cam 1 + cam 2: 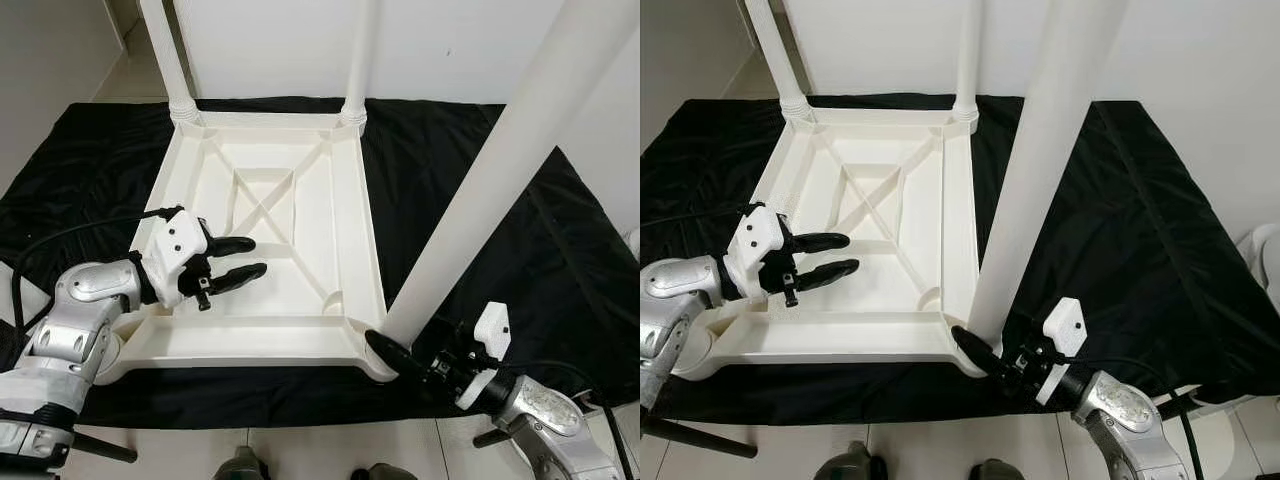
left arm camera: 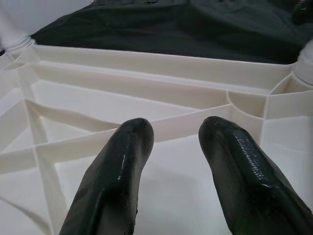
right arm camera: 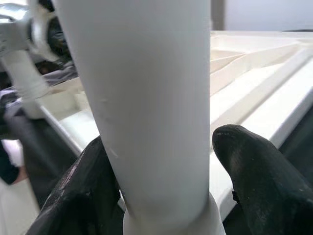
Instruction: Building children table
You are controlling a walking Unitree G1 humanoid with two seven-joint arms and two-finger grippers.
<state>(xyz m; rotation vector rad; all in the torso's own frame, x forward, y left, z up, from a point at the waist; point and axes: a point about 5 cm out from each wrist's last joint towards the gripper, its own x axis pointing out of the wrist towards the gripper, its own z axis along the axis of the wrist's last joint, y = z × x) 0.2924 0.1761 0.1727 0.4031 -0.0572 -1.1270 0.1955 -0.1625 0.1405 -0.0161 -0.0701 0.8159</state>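
Observation:
A white children's table (image 1: 250,340) lies upside down on a black cloth, ribbed underside up. Two white legs (image 1: 165,50) (image 1: 360,50) stand in its far corners. A third leg (image 1: 500,170) rises from the near right corner. My right gripper (image 1: 400,358) is shut on the base of this leg (image 3: 146,73), a black finger (image 3: 259,186) on each side. My left gripper (image 1: 256,256) hovers open over the near left part of the underside, with nothing between its fingers (image 2: 117,171). My left arm covers the near left corner.
The black cloth (image 1: 480,200) spreads well beyond the table on both sides and ends just before my feet, where pale floor tiles (image 1: 300,450) show. A white wall (image 1: 450,50) stands close behind. A white object (image 1: 1265,250) sits at the far right edge.

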